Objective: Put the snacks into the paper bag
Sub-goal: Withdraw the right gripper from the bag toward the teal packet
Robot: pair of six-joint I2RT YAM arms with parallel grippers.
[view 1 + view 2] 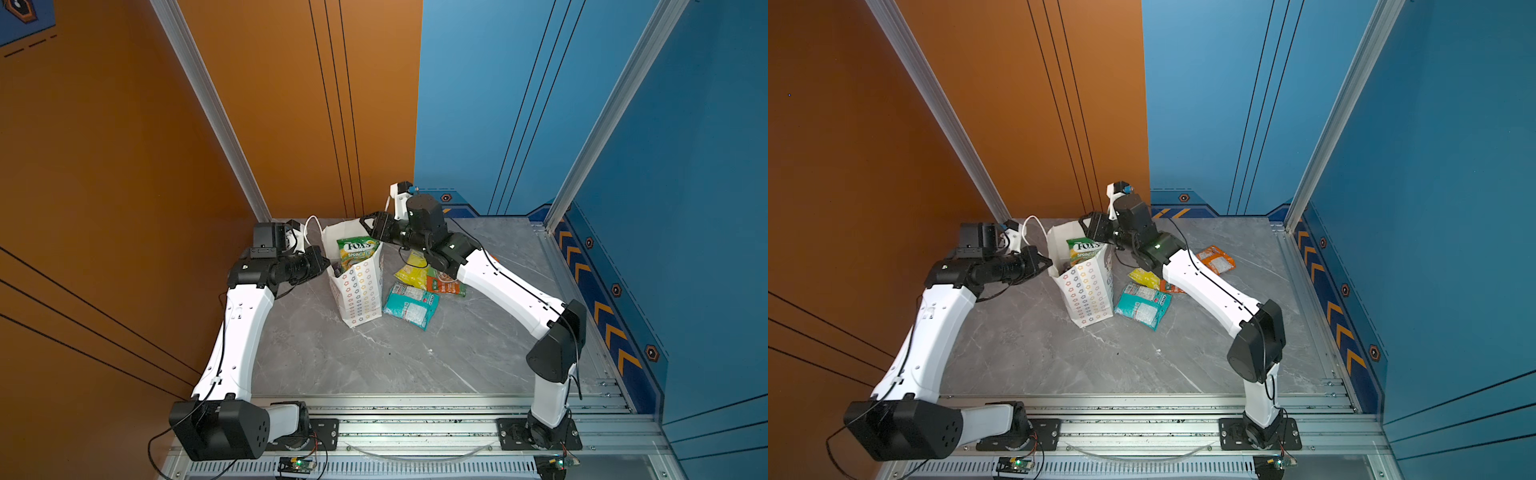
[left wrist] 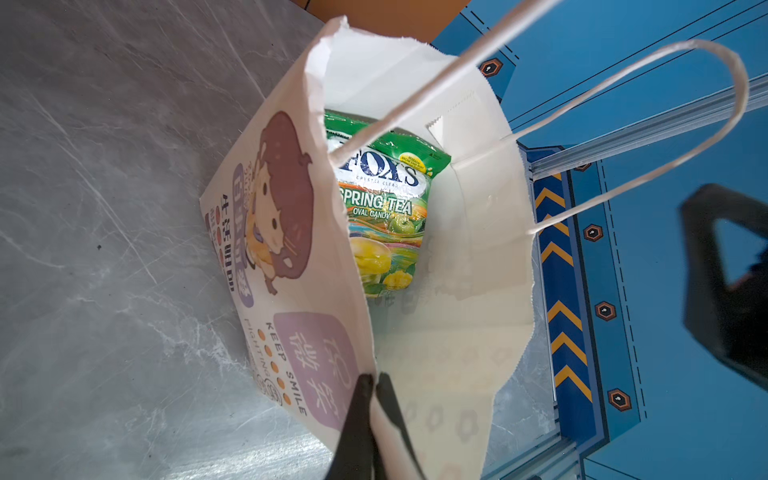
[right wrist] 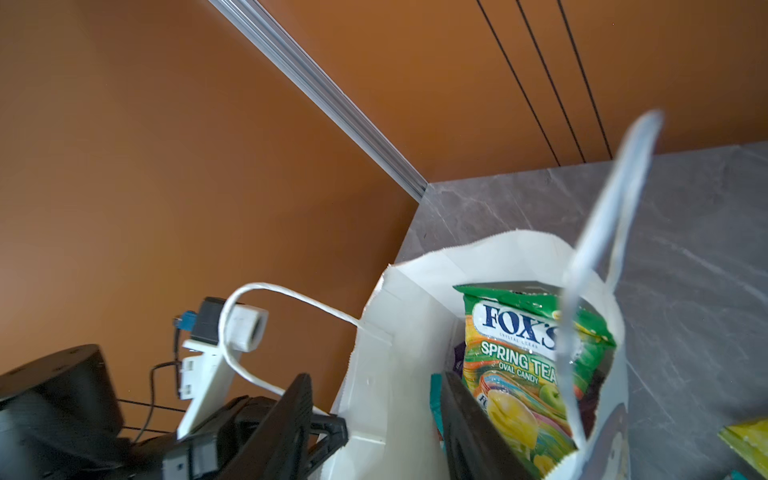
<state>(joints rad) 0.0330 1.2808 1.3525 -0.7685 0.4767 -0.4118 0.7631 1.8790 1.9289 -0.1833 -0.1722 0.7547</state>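
Observation:
The white paper bag stands upright left of the middle of the table. My left gripper is shut on the bag's rim at its left side. A green FOX'S packet stands in the bag's mouth, its top below the rim. My right gripper hangs open over the mouth, one finger next to that packet. Teal and purple packets show deeper inside. On the table right of the bag lie snacks: teal, yellow, orange.
Another orange packet lies further right, behind my right arm. The bag's cord handles stick up and outward. Orange wall stands close behind the bag, blue wall at the right. The grey marble table stretches in front.

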